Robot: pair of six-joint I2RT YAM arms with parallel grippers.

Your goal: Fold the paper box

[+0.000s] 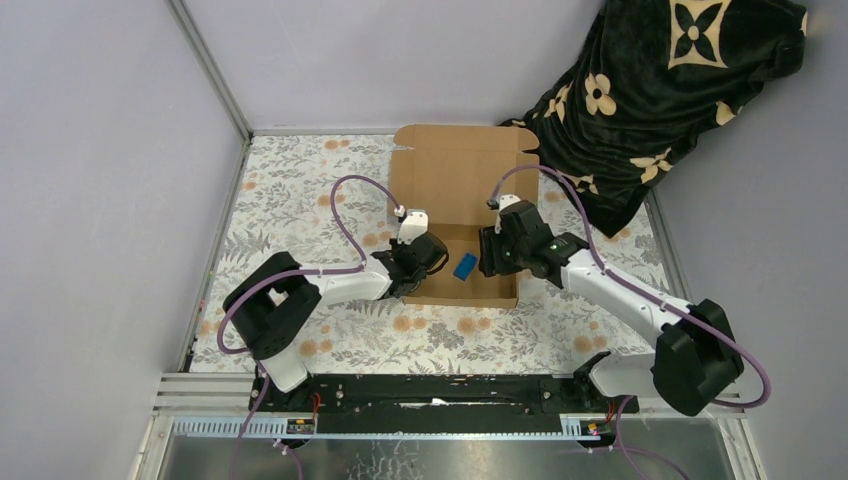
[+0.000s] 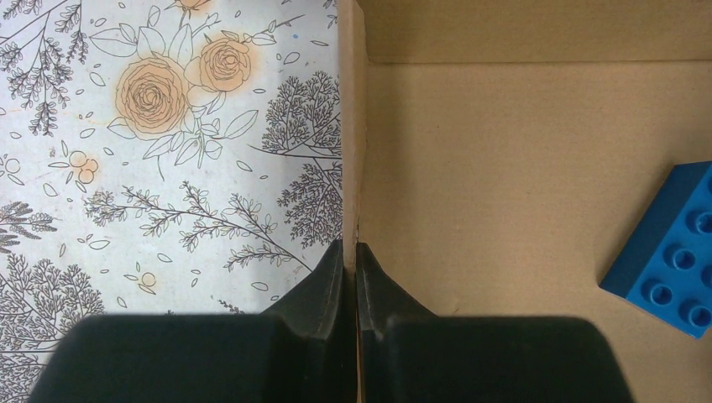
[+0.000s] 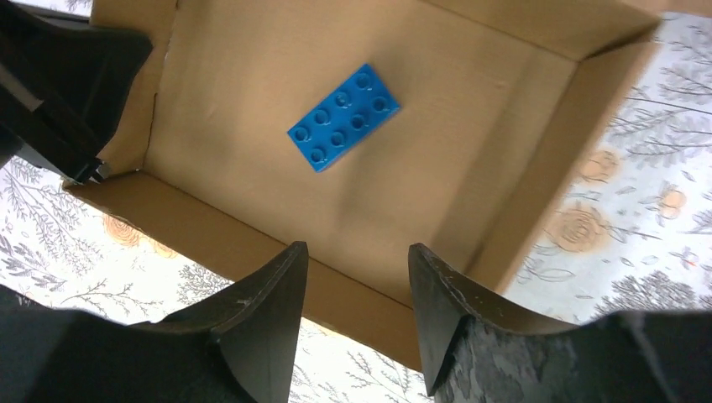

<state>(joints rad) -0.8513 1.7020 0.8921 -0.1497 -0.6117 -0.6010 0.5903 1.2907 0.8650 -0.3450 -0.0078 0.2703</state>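
Observation:
The paper box (image 1: 460,170) is brown cardboard on the floral cloth, with its lid flap lying flat toward the back and its tray walls standing up at the front. My left gripper (image 1: 414,262) is shut on the tray's left wall (image 2: 351,159), one finger on each side (image 2: 351,252). My right gripper (image 1: 490,252) is open at the tray's front right corner. In the right wrist view its fingers (image 3: 357,260) stand apart over the front wall. A small blue studded brick (image 1: 465,266) lies loose on the tray floor (image 3: 344,117) (image 2: 672,256).
A dark blanket with pale flower patterns (image 1: 650,90) is heaped at the back right, touching the box's lid corner. Grey walls close in the left, back and right. A metal rail (image 1: 430,400) runs along the near edge by the arm bases.

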